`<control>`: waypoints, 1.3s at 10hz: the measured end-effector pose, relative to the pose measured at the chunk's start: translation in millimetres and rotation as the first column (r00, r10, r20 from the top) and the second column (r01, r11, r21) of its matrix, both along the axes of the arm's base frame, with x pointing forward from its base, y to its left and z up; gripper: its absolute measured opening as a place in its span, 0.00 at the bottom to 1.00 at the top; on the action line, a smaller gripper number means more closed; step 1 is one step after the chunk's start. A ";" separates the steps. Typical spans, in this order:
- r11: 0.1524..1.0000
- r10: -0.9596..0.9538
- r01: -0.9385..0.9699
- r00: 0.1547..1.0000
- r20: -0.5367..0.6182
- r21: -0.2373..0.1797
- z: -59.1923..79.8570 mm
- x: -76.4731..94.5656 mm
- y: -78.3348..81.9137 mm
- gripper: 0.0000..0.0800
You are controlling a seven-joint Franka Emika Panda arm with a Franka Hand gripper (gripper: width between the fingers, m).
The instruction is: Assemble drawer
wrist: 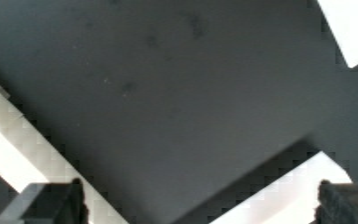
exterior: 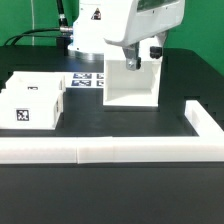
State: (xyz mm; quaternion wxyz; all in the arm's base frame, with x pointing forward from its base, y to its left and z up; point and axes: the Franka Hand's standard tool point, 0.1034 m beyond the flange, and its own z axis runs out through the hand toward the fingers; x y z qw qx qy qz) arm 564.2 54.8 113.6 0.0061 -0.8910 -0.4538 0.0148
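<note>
A white open-sided drawer housing (exterior: pixel 137 88) stands upright right of centre on the black table. My gripper (exterior: pixel 134 60) hangs just above its top. In the wrist view the two dark fingertips (wrist: pixel 51 203) stand wide apart and my gripper (wrist: pixel 197 203) is open, with mostly dark table between them. White panel edges show as slanted bands beside each finger (wrist: pixel 5 130) (wrist: pixel 279 192). A second white part, a box with marker tags (exterior: pixel 32 100), lies at the exterior view's left, apart from the gripper.
A low white L-shaped fence (exterior: pixel 110 150) runs along the table's front and up the exterior view's right side. The marker board (exterior: pixel 88 80) lies flat between the tagged box and the housing. The robot's base (exterior: pixel 85 35) stands behind.
</note>
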 end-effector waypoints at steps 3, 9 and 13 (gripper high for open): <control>1.000 0.000 0.000 1.000 0.000 0.000 0.0 0.0 0.0 0.81; 0.965 -0.257 0.258 0.966 0.029 -0.041 22.7 -47.7 20.4 0.81; 0.955 -0.292 0.294 0.956 0.034 -0.039 26.7 -60.6 22.6 0.81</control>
